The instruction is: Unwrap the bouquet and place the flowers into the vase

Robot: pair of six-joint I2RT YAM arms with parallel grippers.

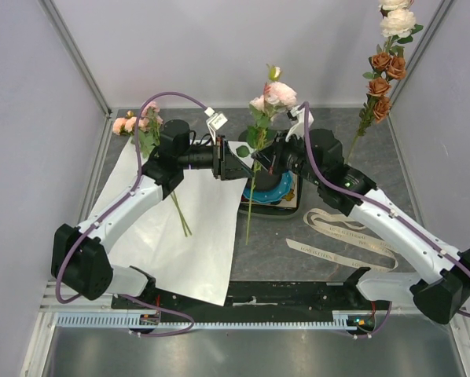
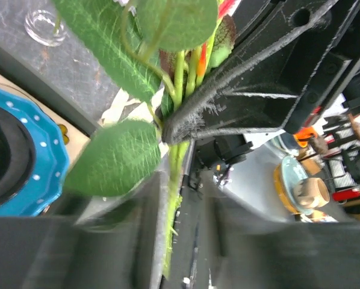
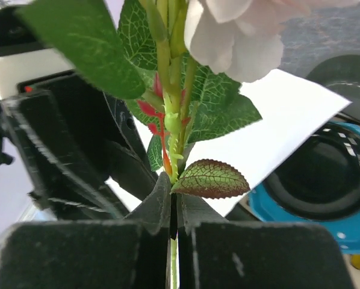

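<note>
Right gripper (image 3: 174,224): shut tight on the stem of 1 pink flower (image 1: 276,94), directly above the plate (image 1: 280,191).
Left gripper (image 2: 180,241): just left of the right gripper, above the plate's left edge. Its fingers are narrowly parted with the same stem running between them. The view is blurred, so I cannot tell whether they touch the stem.
Flower: upright, with its blooms above the 2 grippers and its stem tip hanging past the plate's near edge.
Vase (image 2: 44,27): clear glass, upright on the grey tabletop, near the plate but apart from it.
Paper (image 1: 172,236): lying flat, left of the plate.
Loose flowers (image 1: 137,126): on the paper's far corner, well left of the plate.
Ribbon (image 1: 345,242): untied, in loops, right of the plate toward the near side.
</note>
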